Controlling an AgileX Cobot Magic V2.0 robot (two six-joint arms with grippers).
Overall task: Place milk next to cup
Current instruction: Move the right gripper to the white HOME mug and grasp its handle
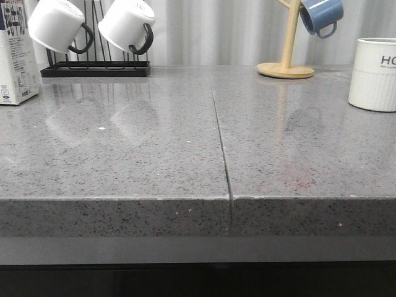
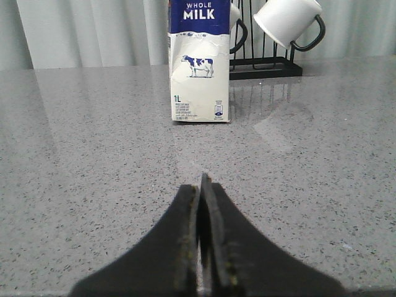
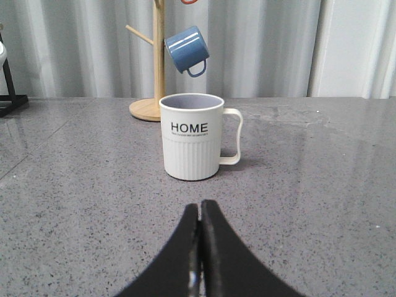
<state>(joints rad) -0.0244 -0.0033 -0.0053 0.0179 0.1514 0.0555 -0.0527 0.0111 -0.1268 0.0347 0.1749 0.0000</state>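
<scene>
The milk [image 1: 16, 52] is stood far left on the counter [image 1: 154, 148], well apart from the cup [image 1: 374, 74] far right. The left tool [image 2: 202, 185] and right tool [image 3: 199, 213] are seen closed, empty.

Two robot grippers appear, each seen only from its own wrist camera; neither arm shows in the front view. The left gripper [image 2: 203, 185] has two dark, tapered fingers pressed together, their tips meeting with no visible gap, holding nothing. The right gripper [image 3: 200, 209] looks the same: dark fingers closed against each other, empty. Both point forward, level and low, above the surface without touching anything.
</scene>
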